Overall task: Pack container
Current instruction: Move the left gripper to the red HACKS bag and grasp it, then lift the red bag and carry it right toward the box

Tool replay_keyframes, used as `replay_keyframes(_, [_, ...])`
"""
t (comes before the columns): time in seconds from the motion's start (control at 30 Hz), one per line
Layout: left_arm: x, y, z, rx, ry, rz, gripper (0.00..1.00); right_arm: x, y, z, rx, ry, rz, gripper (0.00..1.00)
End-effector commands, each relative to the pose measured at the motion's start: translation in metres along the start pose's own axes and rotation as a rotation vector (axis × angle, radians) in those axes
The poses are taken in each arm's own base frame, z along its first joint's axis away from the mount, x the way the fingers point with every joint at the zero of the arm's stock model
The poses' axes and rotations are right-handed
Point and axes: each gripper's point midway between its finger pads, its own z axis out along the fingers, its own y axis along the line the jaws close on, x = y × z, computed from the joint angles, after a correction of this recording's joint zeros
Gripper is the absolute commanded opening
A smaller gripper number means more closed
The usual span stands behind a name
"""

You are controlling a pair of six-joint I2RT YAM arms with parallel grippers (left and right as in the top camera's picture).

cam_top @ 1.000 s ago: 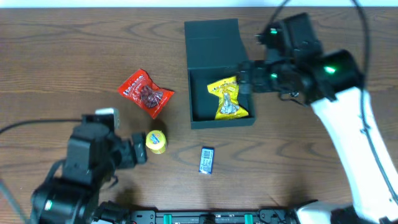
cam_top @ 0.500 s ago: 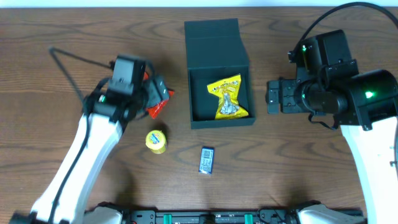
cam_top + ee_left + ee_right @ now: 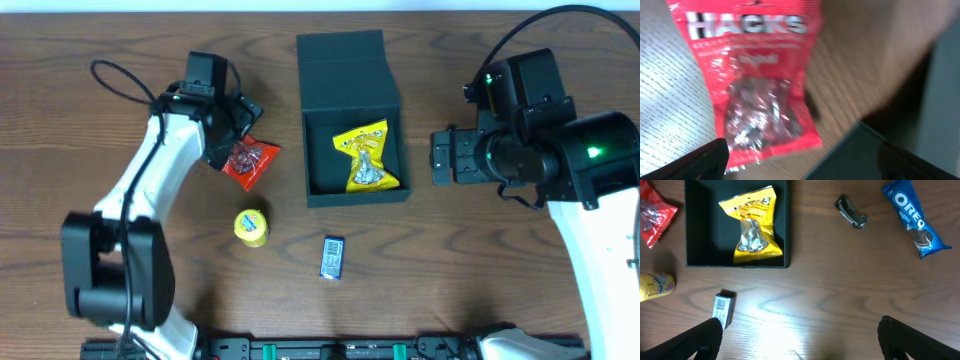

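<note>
"What did the container [image 3: 322, 165] look like?"

"Dark teal, matte, shallow and square. It sat mid-table [image 3: 480, 265] with its flap lid [image 3: 345, 68] laid back and one yellow packet [image 3: 368, 158] inside."

"And the grippers?"

"The left gripper [image 3: 236, 128] hung over the red packet [image 3: 250, 160], jaws spread. The right gripper [image 3: 443, 160] was beside the container, also spread and empty."

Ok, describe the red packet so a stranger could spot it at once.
Find the dark teal container open at the back of the table. Just off its left wall, on the wood, lies the red packet. It alone is red, glossy with white HACKS lettering; its neighbours, the boxed packet and the small tub, are yellow.
</note>
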Motion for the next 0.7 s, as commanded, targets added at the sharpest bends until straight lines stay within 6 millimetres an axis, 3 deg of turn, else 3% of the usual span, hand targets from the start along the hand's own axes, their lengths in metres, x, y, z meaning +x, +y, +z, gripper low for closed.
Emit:
replay_keyframes(0.0, [-0.004, 0.003, 0.011, -0.004, 0.042, -0.08, 0.95, -0.002, -0.005, -0.003, 0.015, -0.014, -0.013, 0.99])
replay_keyframes(0.27, [-0.004, 0.008, 0.031, -0.032, 0.055, -0.081, 0.95, -0.006, -0.004, -0.001, 0.015, -0.029, -0.027, 0.99])
replay_keyframes(0.67, [-0.001, 0.022, 0.053, -0.09, 0.077, -0.09, 0.95, 0.002, -0.004, 0.021, 0.023, 0.012, -0.03, 0.99])
